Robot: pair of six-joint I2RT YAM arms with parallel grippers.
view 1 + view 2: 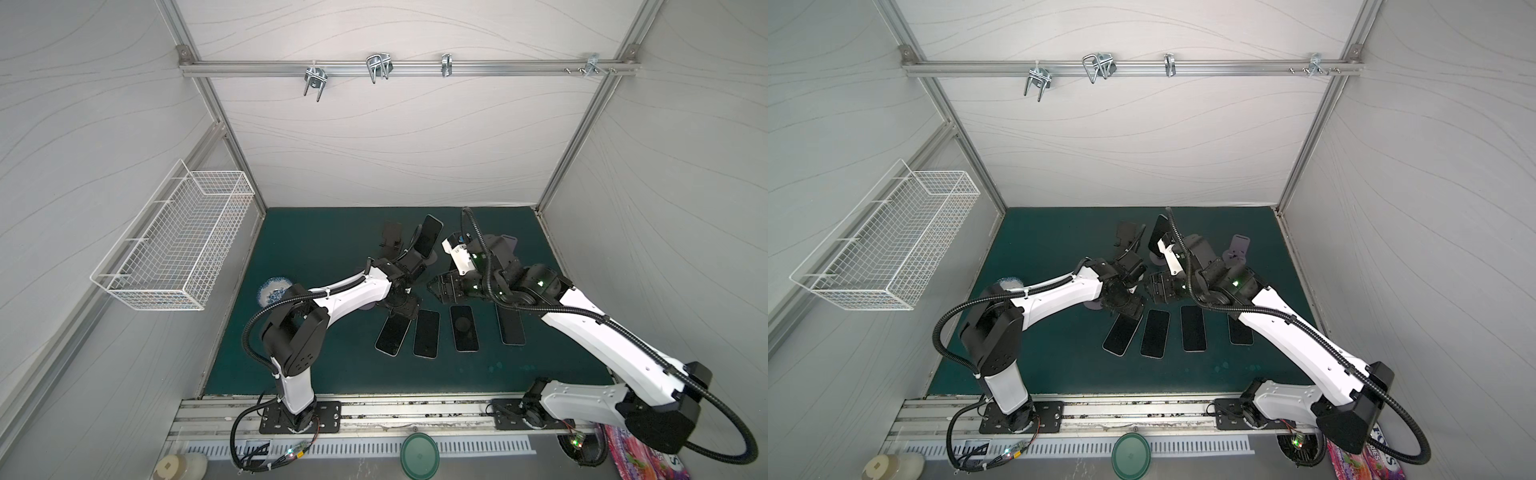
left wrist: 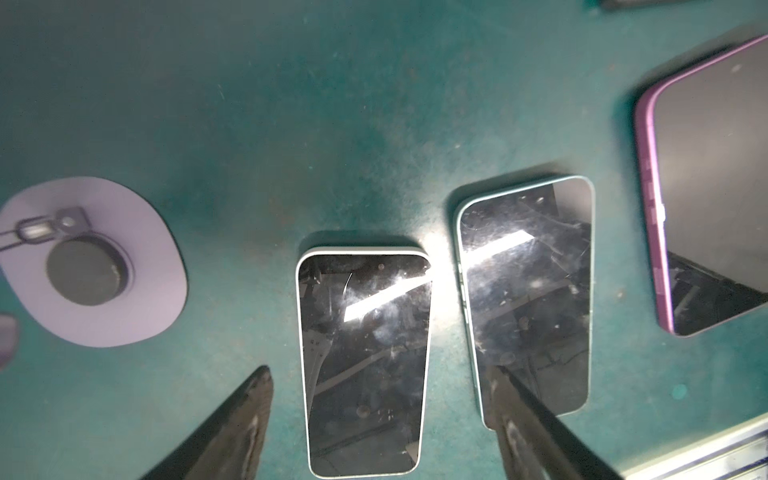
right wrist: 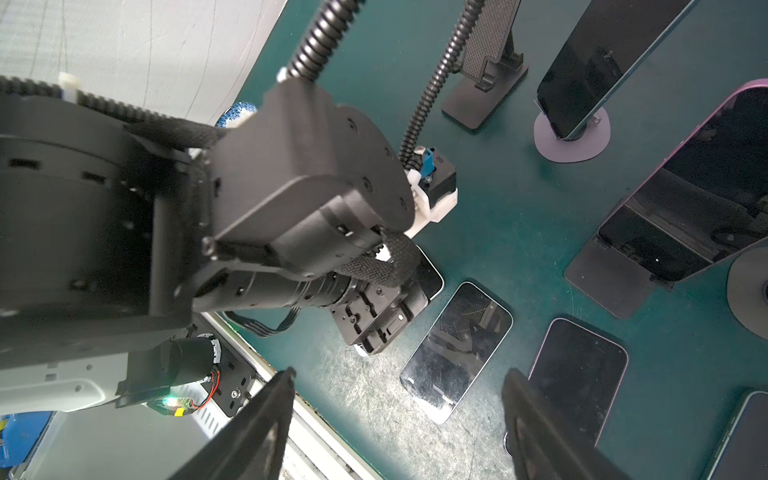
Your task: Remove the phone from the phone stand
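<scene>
A dark phone [image 1: 428, 235] leans upright on a phone stand with a round purple base [image 3: 572, 141] at the back of the green mat. In the right wrist view a purple-edged phone [image 3: 685, 187] leans on a black stand [image 3: 611, 278]. My left gripper [image 2: 380, 370] points down and is open. Its fingers straddle a white-edged phone [image 2: 361, 332] that lies flat on the mat, with a gap on each side. My right gripper [image 3: 401, 372] is open and empty, hovering beside the left wrist [image 1: 436, 286].
Four phones lie flat in a row in both top views, the leftmost [image 1: 392, 332] under my left gripper. An empty black stand [image 1: 390, 239] is at the back, an empty purple stand base [image 2: 91, 262] near the left arm. A blue-patterned plate [image 1: 272, 289] sits left.
</scene>
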